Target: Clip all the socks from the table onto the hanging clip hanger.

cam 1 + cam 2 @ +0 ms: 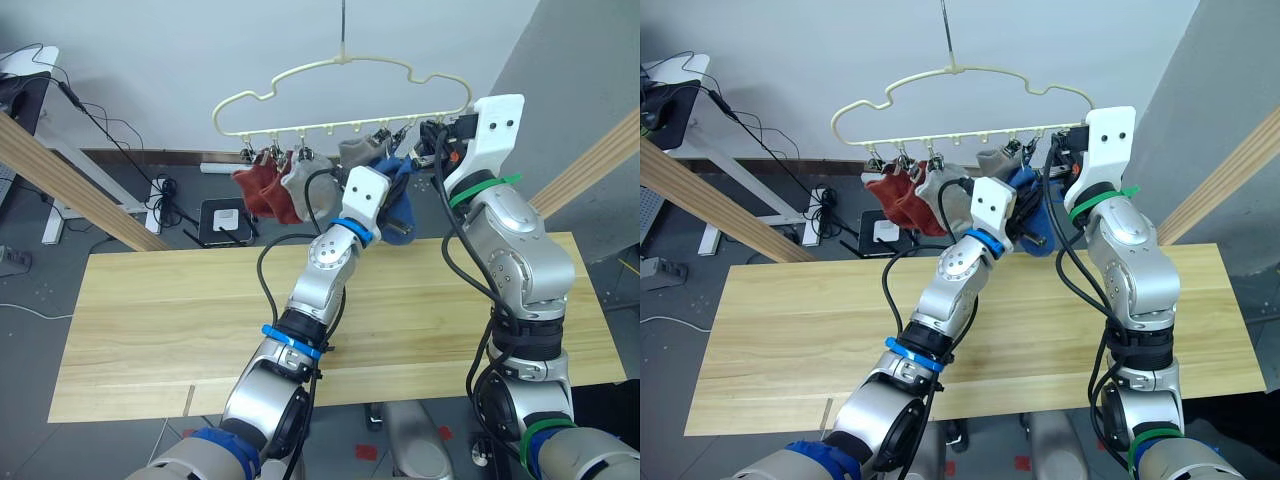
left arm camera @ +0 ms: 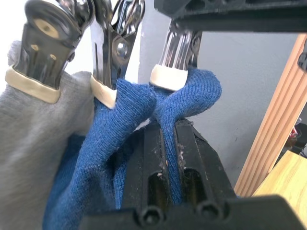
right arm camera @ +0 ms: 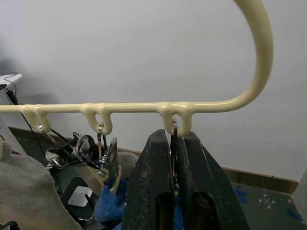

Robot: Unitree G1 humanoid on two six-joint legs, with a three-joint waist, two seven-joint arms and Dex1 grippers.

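Six socks: all hang from the hanger's clips; none lie on the table (image 1: pixel 150 320).
Hanger (image 1: pixel 300 75): hangs by its hook over the table's far edge; red socks (image 1: pixel 258 185) at its left end, grey socks (image 1: pixel 300 190) in the middle, blue socks (image 2: pixel 120 124) at its right end.
Left gripper (image 2: pixel 175 143): closed on the last blue sock, right under its clip (image 2: pixel 169 72).
Right gripper (image 3: pixel 173 158): pinches that end clip's top.
Risk: if the right gripper squeezes while the left one pulls, this sock slips out and drops.
Risk: a hard tug could swing the hanger.
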